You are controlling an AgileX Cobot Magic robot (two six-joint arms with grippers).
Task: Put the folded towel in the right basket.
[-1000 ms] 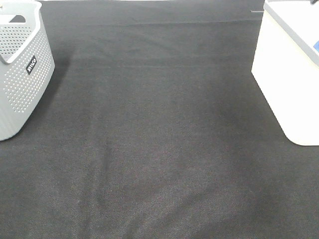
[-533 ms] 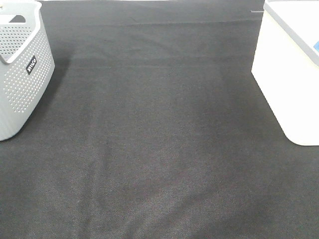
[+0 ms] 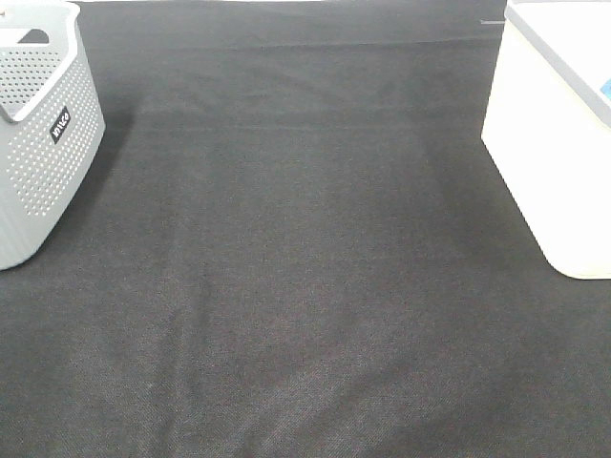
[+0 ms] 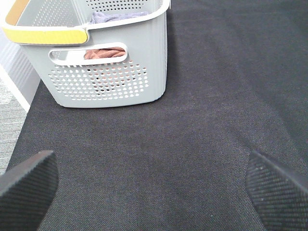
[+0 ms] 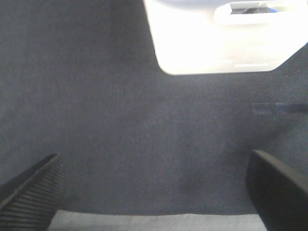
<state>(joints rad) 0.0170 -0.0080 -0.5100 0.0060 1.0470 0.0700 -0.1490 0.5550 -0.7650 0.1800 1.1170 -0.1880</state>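
Observation:
The right basket (image 3: 549,143) is white and solid-walled, at the right edge of the black cloth; it also shows in the right wrist view (image 5: 221,36). A small blue patch (image 3: 605,88) shows inside it. No folded towel lies on the cloth. The grey perforated left basket (image 3: 43,134) holds an orange-brown towel (image 4: 103,53) and a lavender cloth (image 4: 113,17), seen in the left wrist view. My left gripper (image 4: 154,190) is open and empty over bare cloth near that basket. My right gripper (image 5: 154,192) is open and empty near the white basket. Neither gripper shows in the exterior view.
The black cloth (image 3: 305,267) covers the table between the two baskets. The left basket (image 4: 108,62) has a yellow rim grip (image 4: 45,34). The table's edge and a grey floor (image 4: 12,125) lie beside it.

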